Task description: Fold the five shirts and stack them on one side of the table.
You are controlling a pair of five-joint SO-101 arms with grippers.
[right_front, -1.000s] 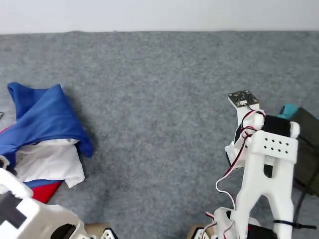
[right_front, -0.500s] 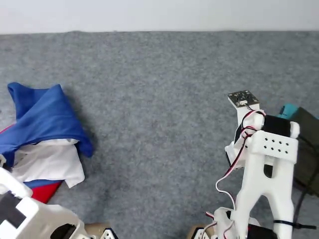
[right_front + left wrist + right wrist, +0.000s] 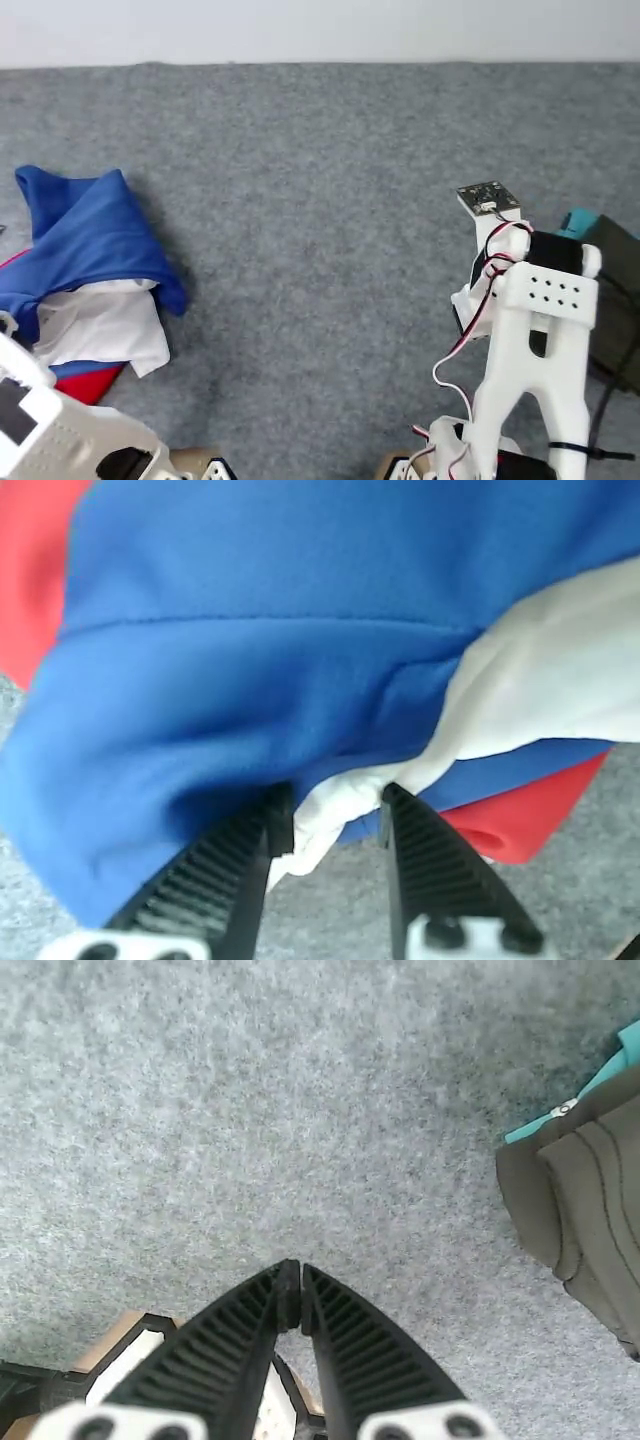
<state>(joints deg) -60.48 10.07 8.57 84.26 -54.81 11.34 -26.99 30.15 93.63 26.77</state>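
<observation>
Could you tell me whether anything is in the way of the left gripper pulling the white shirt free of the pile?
Yes. The left gripper is closing on a fold of the white shirt, but the blue shirt lies draped over much of it, so it would likely drag along. A red shirt lies underneath.

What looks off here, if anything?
Nothing damaged. The blue shirt lies crumpled over the white shirt and red shirt at the table's left, all unfolded; the left end effector is closing on the white shirt.
</observation>
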